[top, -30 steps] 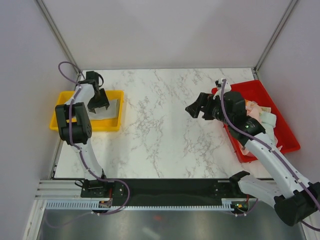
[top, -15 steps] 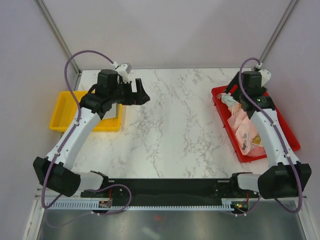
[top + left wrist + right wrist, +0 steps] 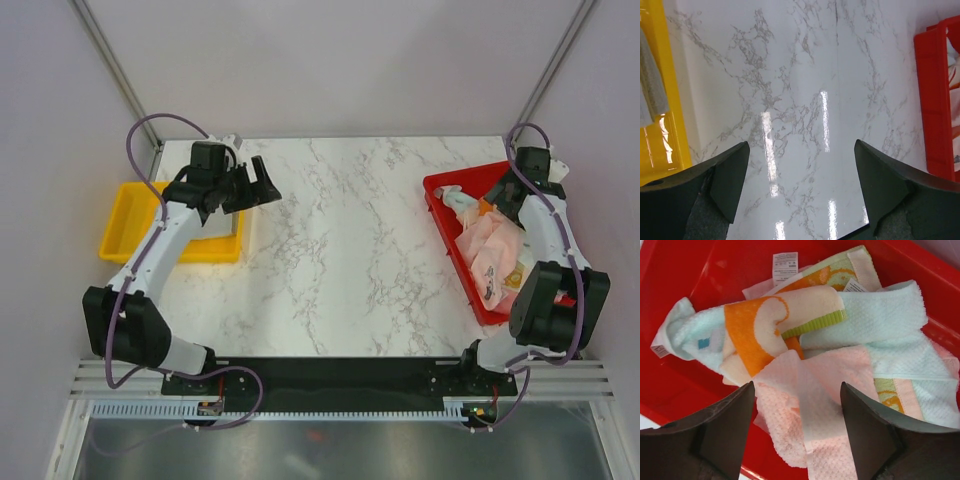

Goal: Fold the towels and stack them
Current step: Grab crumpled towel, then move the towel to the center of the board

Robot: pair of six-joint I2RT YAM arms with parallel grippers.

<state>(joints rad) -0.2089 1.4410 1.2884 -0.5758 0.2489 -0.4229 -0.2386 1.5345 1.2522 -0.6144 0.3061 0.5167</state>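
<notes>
Top external view: the left hand (image 3: 262,182) hovers open over the table (image 3: 340,260), just beside the yellow bin (image 3: 125,200), where a grey towel (image 3: 652,85) lies. The right hand (image 3: 505,190) hangs over the red bin (image 3: 440,185), its fingers spread wide above the towel pile (image 3: 815,340) and gripping nothing. An orange towel (image 3: 750,335), a mint towel (image 3: 880,315) and a pink towel (image 3: 840,375) lie crumpled together there.

A white, marble-patterned bench (image 3: 340,240) is carrying two shallow trays, set well apart from each other. A yellow tray (image 3: 128,215) is sitting at its left edge, square to the bench, while a red tray (image 3: 478,178) is lying at the right edge, turned at an angle. The glossy surface between them is reflecting the overhead light.
</notes>
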